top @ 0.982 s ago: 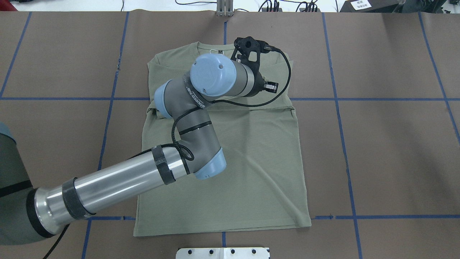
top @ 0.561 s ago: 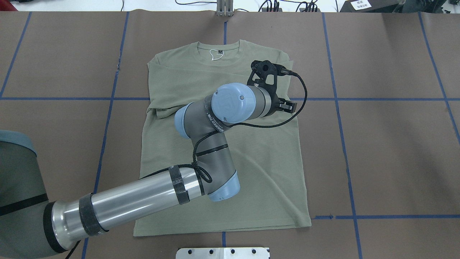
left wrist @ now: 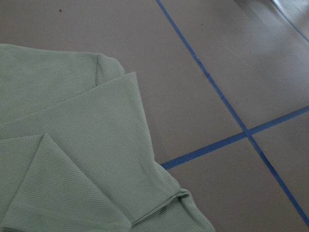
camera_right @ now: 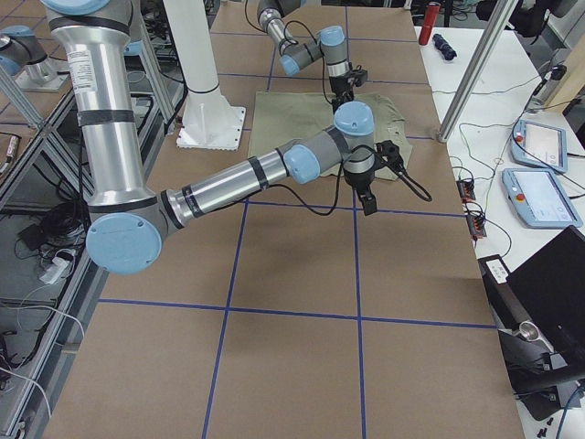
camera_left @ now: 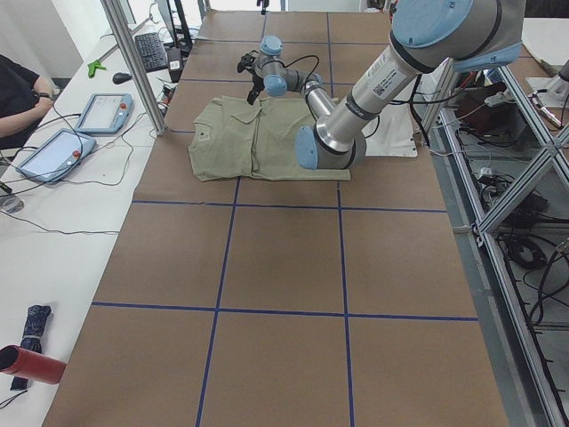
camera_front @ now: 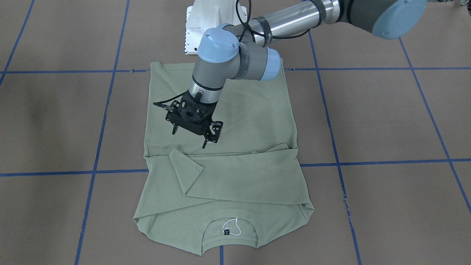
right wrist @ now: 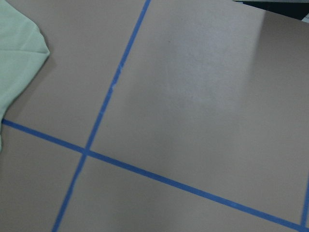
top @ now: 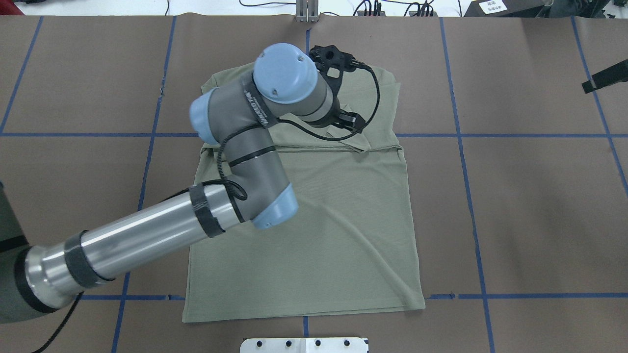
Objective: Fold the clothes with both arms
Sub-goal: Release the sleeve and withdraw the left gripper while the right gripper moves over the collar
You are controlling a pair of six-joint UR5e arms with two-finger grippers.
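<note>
— Checking the left gripper [camera_front: 188, 139]: spread wide, clutching nothing, hanging above the shirt [camera_front: 254, 117]?
— Yes; likely poised there to reach for the next edge. The right gripper [camera_right: 369, 205] is open and empty too, off to the side over the table [camera_front: 386, 117].
— Lying flat?
— Flat on that brown top, collar [camera_front: 235, 246] away from the robot, with sleeves [camera_front: 239, 176] crossed over the chest. Soft, fine-ribbed knit; limp, easily creased.

Left arm [top: 147, 235]: silver-grey tubes, light-blue joint caps, black bands, white lettering on the wrist, black cable [top: 378, 98] looped outside. Right arm [camera_right: 219, 187]: same build. White pedestal [camera_right: 206, 101].
</note>
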